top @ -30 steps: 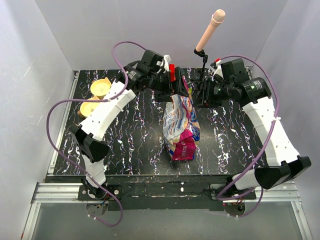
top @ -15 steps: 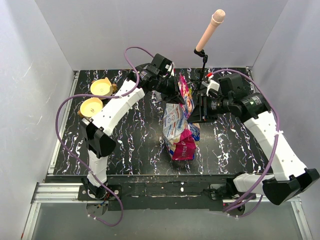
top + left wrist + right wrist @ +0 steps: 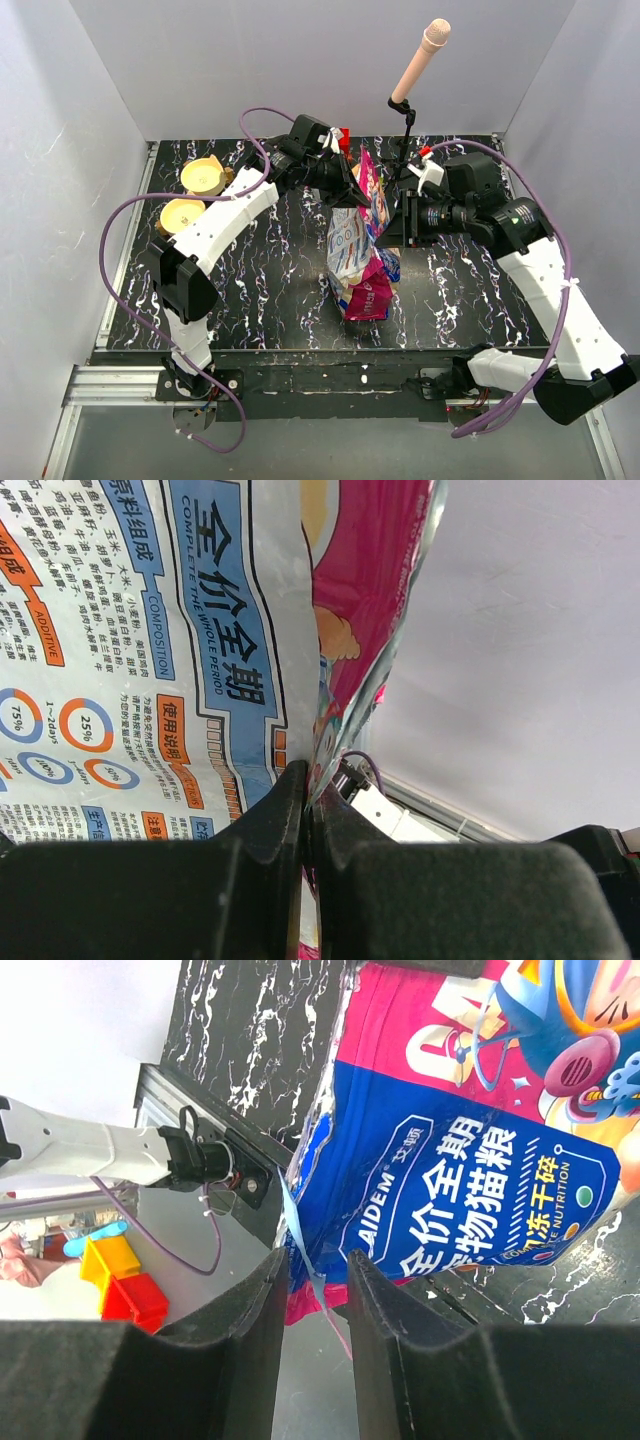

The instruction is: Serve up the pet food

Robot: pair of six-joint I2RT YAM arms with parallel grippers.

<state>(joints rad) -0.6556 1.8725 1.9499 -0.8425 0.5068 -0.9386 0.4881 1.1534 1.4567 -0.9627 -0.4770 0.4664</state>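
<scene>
While the left gripper (image 3: 305, 810) clamps an edge of the pet food bag (image 3: 150, 630), the right gripper (image 3: 318, 1290) sits narrowly parted astride it, grip undetermined

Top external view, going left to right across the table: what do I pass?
Pair of tan bowls → left gripper, shut on the bag's top edge → pet food bag → right gripper at the bag's right side. The microphone overlaps the right gripper sideways, so it is left out.
</scene>
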